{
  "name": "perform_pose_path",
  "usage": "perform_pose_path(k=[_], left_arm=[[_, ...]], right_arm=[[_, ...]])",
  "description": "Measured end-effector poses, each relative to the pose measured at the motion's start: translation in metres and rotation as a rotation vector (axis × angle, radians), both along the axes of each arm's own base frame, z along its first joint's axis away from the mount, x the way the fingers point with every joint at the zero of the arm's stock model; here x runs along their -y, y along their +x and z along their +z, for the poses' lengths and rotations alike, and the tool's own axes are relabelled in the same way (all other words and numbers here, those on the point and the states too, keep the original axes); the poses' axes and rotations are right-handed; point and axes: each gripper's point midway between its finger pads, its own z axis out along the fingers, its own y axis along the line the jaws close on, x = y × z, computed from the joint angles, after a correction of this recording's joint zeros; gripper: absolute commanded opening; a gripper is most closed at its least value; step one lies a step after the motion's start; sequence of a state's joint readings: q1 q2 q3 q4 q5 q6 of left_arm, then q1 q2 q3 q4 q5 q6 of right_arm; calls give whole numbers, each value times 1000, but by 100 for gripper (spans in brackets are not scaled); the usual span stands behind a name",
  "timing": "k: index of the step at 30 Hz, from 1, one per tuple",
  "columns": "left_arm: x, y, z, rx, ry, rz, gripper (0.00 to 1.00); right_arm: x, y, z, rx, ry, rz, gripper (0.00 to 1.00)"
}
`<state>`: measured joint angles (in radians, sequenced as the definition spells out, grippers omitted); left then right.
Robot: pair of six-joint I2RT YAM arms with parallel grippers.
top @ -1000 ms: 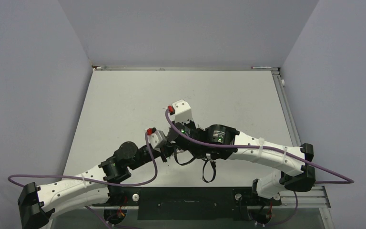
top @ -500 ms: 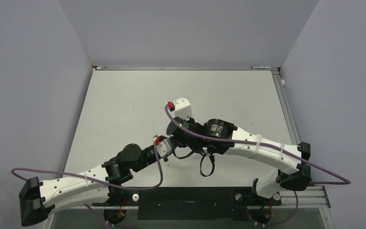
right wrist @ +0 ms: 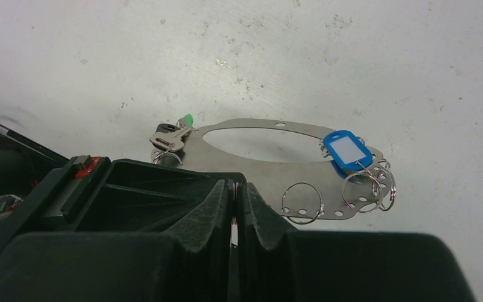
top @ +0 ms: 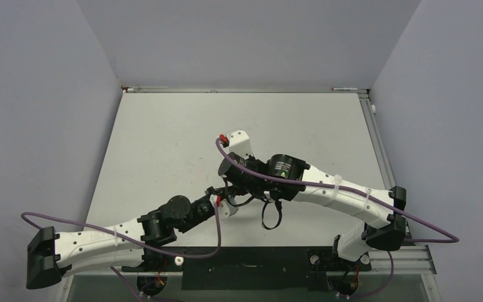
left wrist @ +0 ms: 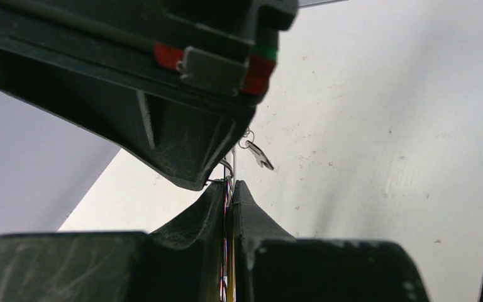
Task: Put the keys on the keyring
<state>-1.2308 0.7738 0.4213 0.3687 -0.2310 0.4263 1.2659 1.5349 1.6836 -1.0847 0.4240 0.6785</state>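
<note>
Left wrist view: left tool (left wrist: 231, 185) and right tool (right wrist: 238, 189) are closed tight, tips meeting toward the worktop's (left wrist: 383, 126) near edge. One key (left wrist: 259, 155) is hung on what is judged the keyring (left wrist: 234, 156); grip unconfirmed. Other keys (right wrist: 171, 135) are seen on a plate (right wrist: 258, 157). Risk: keyring slipped by opposed pulls, key dropped.

Left tool (left wrist: 231, 184) tip to tip with the right tool (right wrist: 237, 186), at about the same height.
</note>
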Motion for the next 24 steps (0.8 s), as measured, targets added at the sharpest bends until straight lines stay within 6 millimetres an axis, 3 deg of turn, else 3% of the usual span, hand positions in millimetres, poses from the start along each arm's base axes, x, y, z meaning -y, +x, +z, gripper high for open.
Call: perform_pose_path(k=[10, 16, 19, 24], left_arm=[[1, -4, -5, 93, 84, 14, 0], [7, -13, 0, 107, 64, -24, 0], [14, -23, 8, 99, 17, -67, 0], [16, -22, 12, 44, -46, -56, 0]], right_arm=[[3, -4, -6, -46, -11, 13, 6], [3, 6, -3, -31, 5, -3, 43], [1, 16, 2, -6, 28, -20, 49], [-5, 17, 17, 34, 99, -2, 53]])
